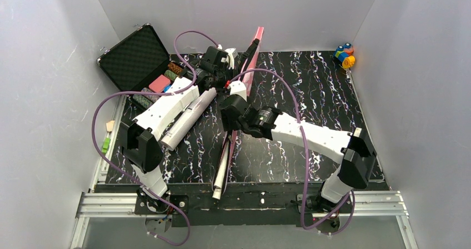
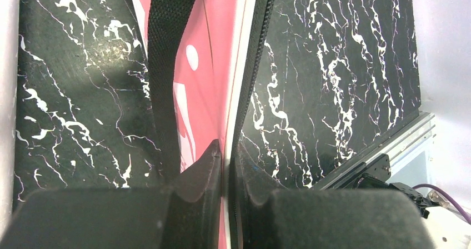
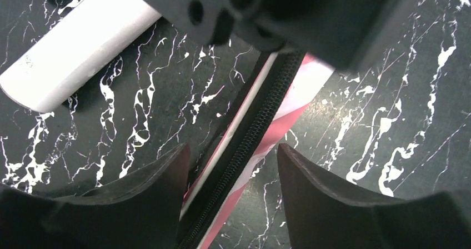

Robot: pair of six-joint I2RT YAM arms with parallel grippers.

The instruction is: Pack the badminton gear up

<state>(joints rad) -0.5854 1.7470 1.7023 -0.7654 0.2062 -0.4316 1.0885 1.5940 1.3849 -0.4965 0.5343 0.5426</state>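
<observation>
The pink cover point(image 1: 254, 51) stands on its edge, running from the back wall toward the table's front. My left gripper point(image 1: 228, 65) is shut on its white-piped zip edge point(image 2: 244, 93); pink fabric point(image 2: 208, 49) and the black strap point(image 2: 166, 43) show in the left wrist view. My right gripper point(image 1: 233, 96) is open just in front of the left one, its jaws either side of the zip edge point(image 3: 250, 140) without touching it. A white racket handle point(image 1: 221, 177) sticks out at the cover's near end. The long white tube point(image 1: 189, 118) lies to the left point(image 3: 72, 54). No shuttlecocks show.
The open black case of poker chips point(image 1: 139, 57) sits at the back left. The small multicoloured toy point(image 1: 344, 55) sits in the back right corner. Small light pieces point(image 1: 108, 135) lie by the left wall. The left gripper's body point(image 3: 289, 15) fills the top of the right wrist view.
</observation>
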